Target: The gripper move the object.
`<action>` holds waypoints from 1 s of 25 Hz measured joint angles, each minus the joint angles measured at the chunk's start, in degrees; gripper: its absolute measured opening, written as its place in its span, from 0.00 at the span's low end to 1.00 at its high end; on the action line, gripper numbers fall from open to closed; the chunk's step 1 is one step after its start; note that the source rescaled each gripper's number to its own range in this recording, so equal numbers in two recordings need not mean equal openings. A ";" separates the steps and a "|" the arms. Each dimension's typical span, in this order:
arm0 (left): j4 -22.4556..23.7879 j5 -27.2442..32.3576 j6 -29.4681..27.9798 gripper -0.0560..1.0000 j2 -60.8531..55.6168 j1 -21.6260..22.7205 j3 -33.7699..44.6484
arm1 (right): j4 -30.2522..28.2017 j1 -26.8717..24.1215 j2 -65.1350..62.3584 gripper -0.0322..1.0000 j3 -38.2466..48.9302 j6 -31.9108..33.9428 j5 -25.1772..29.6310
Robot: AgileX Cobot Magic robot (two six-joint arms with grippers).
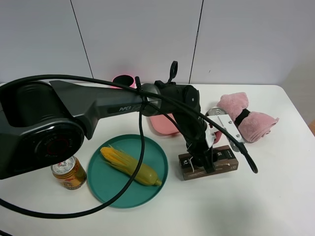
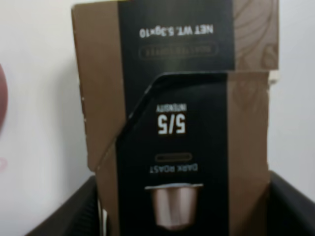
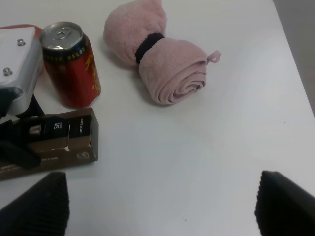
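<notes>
Left claw (image 1: pixel 203 160) is down on the carton (image 1: pixel 226 160), with a black finger (image 2: pixel 69 219) against either side. The wrist view is blurred, but I judge the claw closed on the box.

Reading the overhead view from the left, a gold can (image 1: pixel 69 173) stands on the white table (image 1: pixel 275 196), just beside a teal plate (image 1: pixel 98 187) holding a corn cob (image 1: pixel 130 166). Behind the plate sits a pink bowl (image 1: pixel 165 125). Just right of the plate lies the carton, flat on the table as far as I can see. A red can (image 3: pixel 71 64) stands close behind it, and a rolled pink towel (image 1: pixel 248 120) lies farther right.

My right claw (image 3: pixel 162 206) hangs over the table with fingers spread wide, holding nothing.

By my reckoning the grasp is made and about to end. Letting go is next.
</notes>
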 joint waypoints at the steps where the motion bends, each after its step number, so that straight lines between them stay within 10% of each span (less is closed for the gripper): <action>1: -0.21 -0.31 0.27 0.05 0.00 0.00 0.00 | 0.00 0.00 0.00 1.00 0.00 0.00 0.00; 8: -0.50 -0.94 0.57 0.07 0.00 -0.06 0.00 | 0.00 0.00 0.00 1.00 0.00 0.00 0.00; 17: -0.62 -1.76 0.74 0.50 0.48 -0.06 0.00 | 0.00 0.00 0.00 1.00 0.00 0.00 0.00; 25: 0.05 1.57 -0.79 0.54 -3.75 -0.06 0.13 | 0.00 0.00 0.00 1.00 0.00 0.00 0.00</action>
